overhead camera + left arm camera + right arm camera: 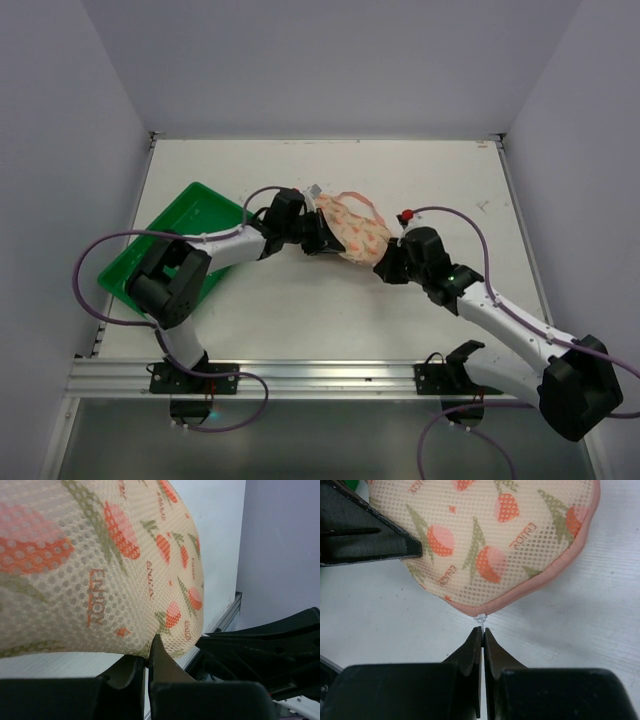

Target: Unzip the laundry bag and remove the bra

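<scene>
Laundry bag [352, 232] is held up with long axis diagonal, far-left to near-right.

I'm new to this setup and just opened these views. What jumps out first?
A printed laundry bag is mid-table, gripped from both sides. The left gripper pinches one edge, while the right gripper is shut on the small white zip pull at its pink rim. A green tray sits at the left.

One printed laundry bag [352, 232] is held up mid-desk. One green tray [185, 215] sits near the desk's left edge. Two robot arms rise from the near edge, left arm [225, 248] and right arm [500, 315], each carrying one gripper: left gripper [325, 240], right gripper [381, 268].
</scene>
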### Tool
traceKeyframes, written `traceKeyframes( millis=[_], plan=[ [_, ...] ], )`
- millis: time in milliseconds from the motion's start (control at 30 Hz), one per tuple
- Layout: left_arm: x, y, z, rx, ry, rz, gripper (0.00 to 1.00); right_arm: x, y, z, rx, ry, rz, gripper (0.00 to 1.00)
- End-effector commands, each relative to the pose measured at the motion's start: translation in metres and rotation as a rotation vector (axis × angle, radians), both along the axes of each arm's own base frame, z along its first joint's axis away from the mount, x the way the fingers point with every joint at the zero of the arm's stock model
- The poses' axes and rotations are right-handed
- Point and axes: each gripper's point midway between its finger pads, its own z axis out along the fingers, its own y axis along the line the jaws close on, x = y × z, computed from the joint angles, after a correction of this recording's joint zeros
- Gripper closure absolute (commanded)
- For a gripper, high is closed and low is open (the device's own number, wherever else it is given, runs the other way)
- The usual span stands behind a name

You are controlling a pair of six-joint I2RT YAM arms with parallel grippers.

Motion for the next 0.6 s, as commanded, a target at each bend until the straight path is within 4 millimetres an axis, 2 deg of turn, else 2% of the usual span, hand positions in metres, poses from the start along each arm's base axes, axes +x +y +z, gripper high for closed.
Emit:
traceKeyframes(
  millis=[0,33,67,100,133,167,200,267,300,333,400,433,467,500,533,567],
  plan=[
    [0.014,0.024,-0.003,0.048,-0.083,-0.048,1.0,-0.011,-0.02,-0.002,-0.037,0.049,-0.087,1.0],
    [0.016,0.025,-0.011,0.068,-0.098,-0.078,1.0,-0.014,-0.021,-0.004,-0.033,0.057,-0.086,1.0],
    [0.016,0.022,-0.012,0.065,-0.104,-0.109,1.0,-0.016,-0.02,-0.001,-0.02,0.053,-0.079,1.0],
    [0.027,0.016,-0.004,0.064,-0.141,-0.127,1.0,-0.02,-0.016,0.0,0.0,0.063,-0.058,1.0],
    [0.029,0.014,-0.018,0.094,-0.144,-0.166,1.0,-0.019,-0.014,0.001,0.01,0.057,-0.05,1.0],
    [0.03,0.015,-0.023,0.114,-0.126,-0.178,1.0,-0.02,-0.01,0.003,0.022,0.054,-0.031,1.0],
    [0.04,0.012,-0.018,0.132,-0.135,-0.178,1.0,-0.021,-0.002,0.004,0.059,0.058,-0.007,1.0],
    [0.057,0.014,-0.027,0.188,-0.154,-0.145,0.99,-0.02,0.009,0.005,0.107,0.067,0.016,1.0],
    [0.067,0.013,-0.02,0.19,-0.175,-0.125,0.94,-0.015,0.02,0.007,0.152,0.065,0.032,1.0],
    [0.07,0.013,-0.02,0.19,-0.167,-0.105,0.79,-0.018,0.031,0.007,0.191,0.087,0.069,1.0],
    [0.077,0.015,-0.013,0.177,-0.169,-0.068,0.63,-0.01,0.05,0.005,0.234,0.107,0.091,1.0],
    [0.078,0.016,-0.007,0.167,-0.161,-0.046,0.46,-0.007,0.056,0.005,0.242,0.116,0.101,1.0],
    [0.078,0.019,-0.005,0.177,-0.157,-0.023,0.35,-0.007,0.062,0.003,0.242,0.136,0.115,1.0],
    [0.076,0.024,-0.005,0.184,-0.144,-0.001,0.26,0.002,0.076,0.016,0.264,0.102,0.139,1.0],
    [0.068,0.03,-0.002,0.18,-0.123,0.029,0.16,0.005,0.081,0.004,0.246,0.136,0.141,1.0],
    [0.065,0.036,-0.004,0.188,-0.115,0.057,0.13,0.006,0.088,0.005,0.25,0.143,0.158,1.0]
  ],
)
